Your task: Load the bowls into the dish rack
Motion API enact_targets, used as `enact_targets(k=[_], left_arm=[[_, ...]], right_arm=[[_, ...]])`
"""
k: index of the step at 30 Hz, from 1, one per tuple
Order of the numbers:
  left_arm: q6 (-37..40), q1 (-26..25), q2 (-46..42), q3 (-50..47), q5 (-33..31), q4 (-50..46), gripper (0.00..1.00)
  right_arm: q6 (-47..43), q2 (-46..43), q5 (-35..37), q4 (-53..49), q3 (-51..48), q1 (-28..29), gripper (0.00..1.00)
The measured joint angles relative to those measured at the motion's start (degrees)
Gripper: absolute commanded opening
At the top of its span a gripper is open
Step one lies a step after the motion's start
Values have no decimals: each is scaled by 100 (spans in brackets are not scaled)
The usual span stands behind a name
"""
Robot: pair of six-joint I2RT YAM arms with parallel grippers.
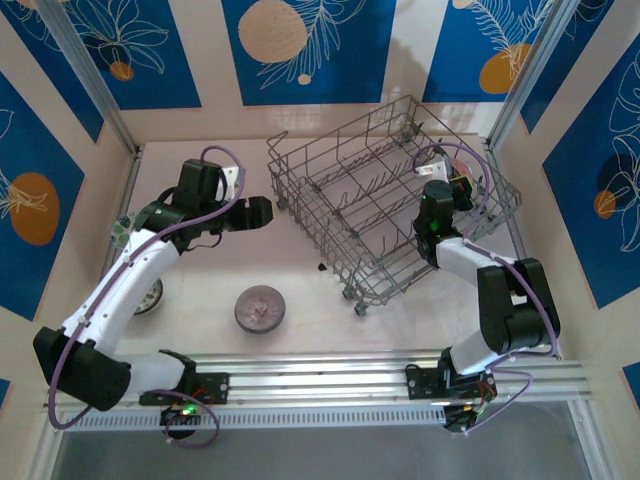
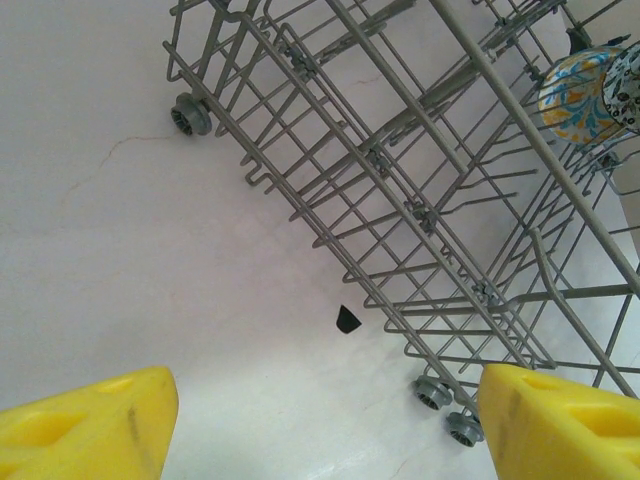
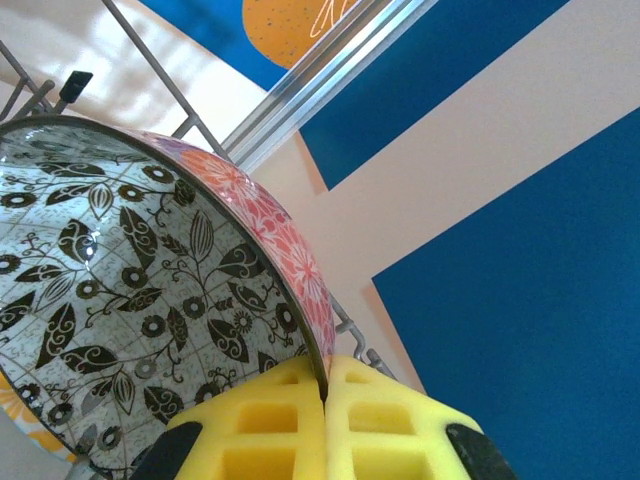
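Found the right end effector [image 3: 325,395] clenched on the rim of a leaf-patterned bowl [image 3: 150,290], with one pad against the inner wall and one against the outer. Located that bowl tipped on edge in the far right part of the dish rack [image 1: 310,215], above the tines. Noted an orange-yellow-blue bowl [image 2: 585,95] already standing in the rack just beside it. Could not confirm from the wrist view whether the held rim rests between tines.

Found the left end effector [image 1: 258,212] released, spread wide and holding nothing. Placed it over the counter [image 1: 210,270], just off the rack's left corner and aimed at the rack.

Recorded a pinkish-grey bowl [image 1: 261,308] on the counter between the two arm bases, well apart from the rack. Recorded a second bowl [image 1: 150,297] partly hidden under the left arm.

Judged the coming move to turn on the held bowl's plane against the tine rows. Advised lowering it on edge, parallel to its neighbour, before letting go.

For the next pick, placed the pinkish-grey bowl toward the near edge from the left end effector, behind its present aim. Rated the left arm nearer. Noted no long axis, the bowl being round.
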Motion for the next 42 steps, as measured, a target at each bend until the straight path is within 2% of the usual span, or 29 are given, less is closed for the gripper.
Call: enact_targets(k=[14,29,42], left_arm=[[11,4,0,-35,286,26,79],[24,4,44,-35,546,31,79],[31,4,44,-35,586,33,79]], right_arm=[[1080,28,544,-1104,358,85,0],[1121,188,927,-1705,752,271,0],[1029,459,1305,-1801,951,483,0]])
